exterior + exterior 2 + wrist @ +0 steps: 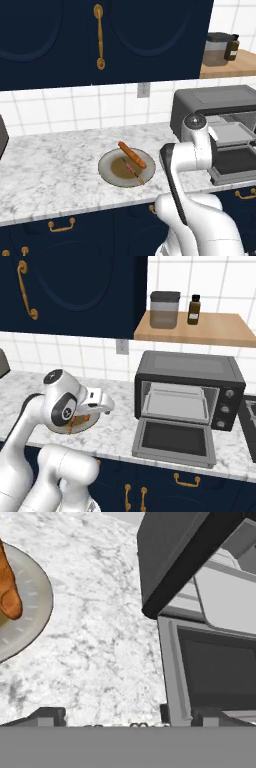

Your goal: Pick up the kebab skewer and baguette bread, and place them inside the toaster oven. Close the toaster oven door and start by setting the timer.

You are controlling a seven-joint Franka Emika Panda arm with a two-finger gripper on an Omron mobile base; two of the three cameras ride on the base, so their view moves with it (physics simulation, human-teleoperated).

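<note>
Dark grey toaster oven (190, 368), white-grey marbled counter (55, 160), orange-brown baguette (132, 154)

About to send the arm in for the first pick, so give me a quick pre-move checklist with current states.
1. Toaster oven door folded down, open: ok.
2. Tray inside the toaster oven free of food: ok.
3. Baguette and kebab skewer both lying on the plate: ok.
4. Gripper open, holding nothing: ok.
5. Gripper lined up over the plate: not ok; it hangs over bare counter between plate and oven.
6. Timer knob setting: cannot tell.
</note>
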